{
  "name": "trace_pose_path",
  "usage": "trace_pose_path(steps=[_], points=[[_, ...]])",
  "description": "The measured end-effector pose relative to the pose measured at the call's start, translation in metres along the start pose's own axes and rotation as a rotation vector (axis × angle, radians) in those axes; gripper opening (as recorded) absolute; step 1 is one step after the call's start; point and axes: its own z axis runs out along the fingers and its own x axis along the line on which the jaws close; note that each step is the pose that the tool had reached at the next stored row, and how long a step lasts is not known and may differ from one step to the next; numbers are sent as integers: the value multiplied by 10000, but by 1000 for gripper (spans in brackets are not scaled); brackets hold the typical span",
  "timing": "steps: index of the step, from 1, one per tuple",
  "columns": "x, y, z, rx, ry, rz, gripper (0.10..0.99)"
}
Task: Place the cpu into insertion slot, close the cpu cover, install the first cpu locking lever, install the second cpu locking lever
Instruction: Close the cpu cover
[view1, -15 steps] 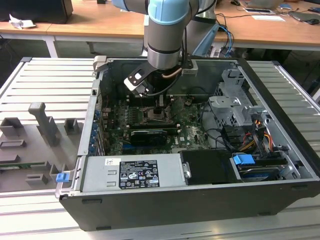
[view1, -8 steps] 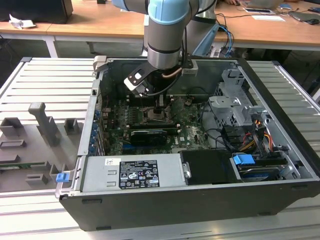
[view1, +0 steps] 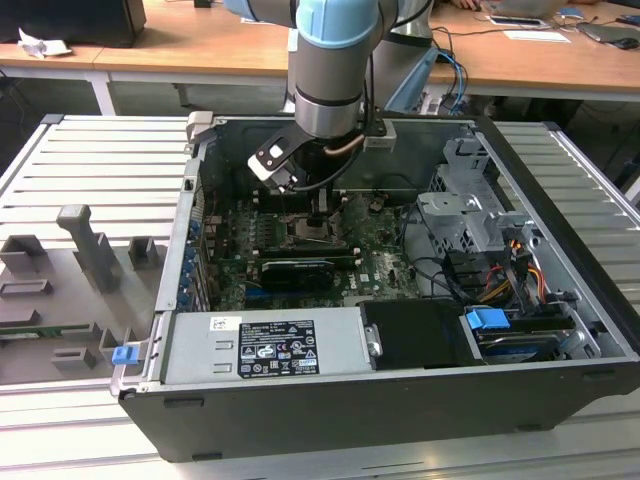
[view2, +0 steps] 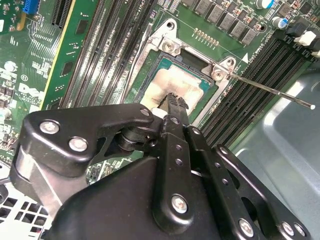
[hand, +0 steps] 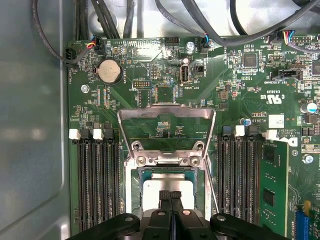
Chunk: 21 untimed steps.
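My gripper (hand: 170, 194) has its two black fingers pressed together with nothing between them, and in both wrist views the tips sit right over the cpu (hand: 169, 185); I cannot tell whether they touch its top. The cpu lies flat inside the insertion slot (hand: 131, 190), its dull metal face smeared with pale residue in the second wrist view (view2: 177, 82). Just past it, the cpu cover (hand: 166, 111) is swung back on its hinge, off the socket, its cut-out framing bare green motherboard (hand: 240, 90). A thin locking lever (view2: 270, 90) juts free from the socket's corner and slants over the long black memory slots (hand: 97, 185) that flank the socket on both sides. Further along the board sit a round coin battery (hand: 109, 72) and black cables (hand: 120, 17). In the exterior view my arm reaches down into the open computer case (view1: 560, 200), the grey power supply (view1: 265, 345) along its near edge, everything resting on a ribbed metal table (view1: 90, 160).
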Motion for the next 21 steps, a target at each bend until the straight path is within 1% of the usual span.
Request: trace_pose_path(steps=[11,17,18,19,20,21], points=[[1,0,-26,0,0,0,106],[3,0,-53,0,0,0,106],[4,0,-74,2,1,0,106],[4,0,-84,5,117,-3,106],[5,0,-84,3,130,-2,106],[5,0,-88,5,126,-1,106]])
